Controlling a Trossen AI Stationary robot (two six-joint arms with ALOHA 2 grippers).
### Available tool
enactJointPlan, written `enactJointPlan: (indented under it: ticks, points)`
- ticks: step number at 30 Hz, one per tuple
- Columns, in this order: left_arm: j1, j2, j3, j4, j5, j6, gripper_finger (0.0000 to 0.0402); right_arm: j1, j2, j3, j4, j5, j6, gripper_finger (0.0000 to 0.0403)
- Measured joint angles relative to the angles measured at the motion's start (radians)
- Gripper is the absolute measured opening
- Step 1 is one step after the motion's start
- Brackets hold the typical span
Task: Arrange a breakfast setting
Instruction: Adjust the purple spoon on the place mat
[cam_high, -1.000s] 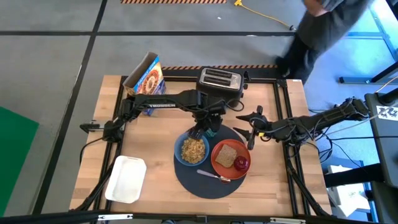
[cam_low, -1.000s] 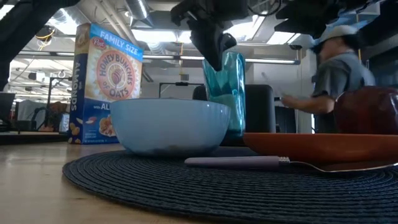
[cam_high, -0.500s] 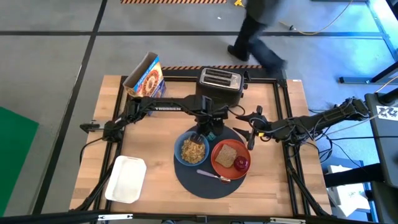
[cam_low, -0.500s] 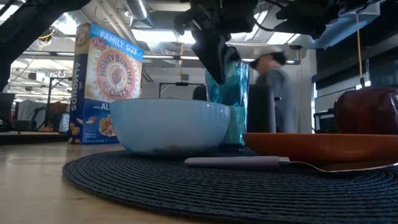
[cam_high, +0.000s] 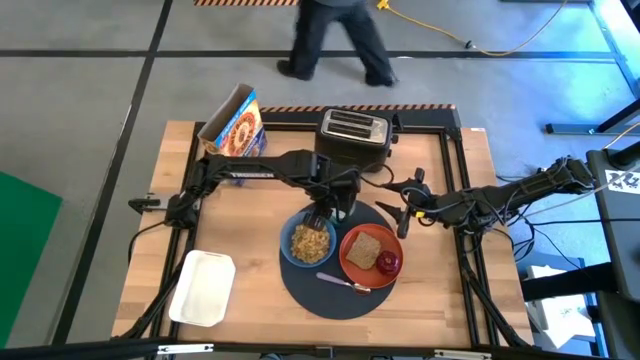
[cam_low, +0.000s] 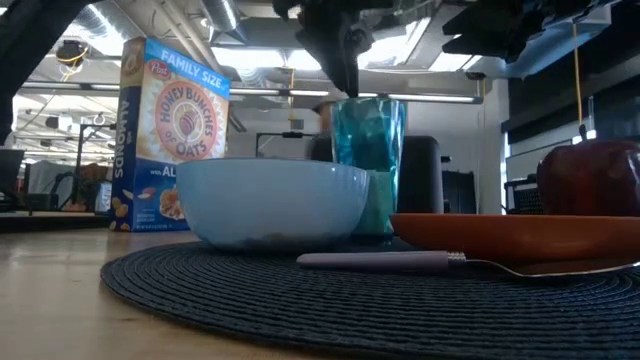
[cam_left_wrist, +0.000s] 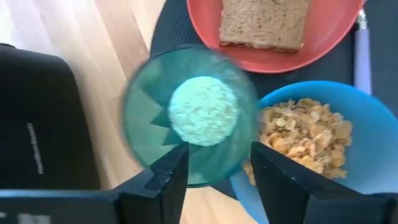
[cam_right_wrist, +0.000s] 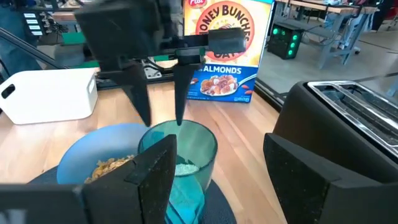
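A clear greenish glass (cam_low: 368, 160) stands upright on the round dark mat (cam_high: 310, 290), behind the blue bowl (cam_high: 308, 240) of cereal. My left gripper (cam_high: 333, 205) is open, and its tips hover at the glass rim in the right wrist view (cam_right_wrist: 163, 123). The orange-red plate (cam_high: 350, 264) on the mat carries the toast slice (cam_high: 365, 248) and the red apple (cam_high: 389, 263). The metal spoon (cam_high: 343, 282) lies on the mat in front. My right gripper (cam_high: 403, 218) is open and empty, to the right of the glass. My left gripper points down over the glass's rim (cam_right_wrist: 186, 127) on the bowl side. One fingertip (cam_right_wrist: 147, 124) stands outside the wall and the other is over the opening. I cannot tell whether either tip touches the rim. The glass stands on the mat by its own base.
A black toaster (cam_high: 353, 130) and a cereal box (cam_high: 235, 125) stand at the far side of the table. A white rectangular tub (cam_high: 203, 288) lies at the near left. A person (cam_high: 335, 35) walks on the floor beyond the far edge.
The glass was tilted and slightly raised. It has been tipped upright and now stands on the mat behind the bowl. My left gripper has risen to the glass rim. The person behind the table has walked from right to left.
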Motion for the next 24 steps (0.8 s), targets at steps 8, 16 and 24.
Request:
enactJointPlan:
  ticks: [8, 16, 24]
  points:
    - [-0.106, -0.072, 0.002, -0.039, -0.030, -0.230, 0.0184, 0.000, -0.015, 0.000, -0.011, -0.003, 0.001, 0.0230]
    - [-0.324, -0.075, -0.135, 0.269, -0.074, -0.436, 0.0182, 0.001, -0.065, 0.000, -0.038, -0.014, 0.032, 0.0230]
    - [-0.405, -0.073, -0.464, 0.800, -0.127, -0.551, 0.0182, 0.001, -0.079, 0.000, -0.065, -0.017, 0.070, 0.0230]
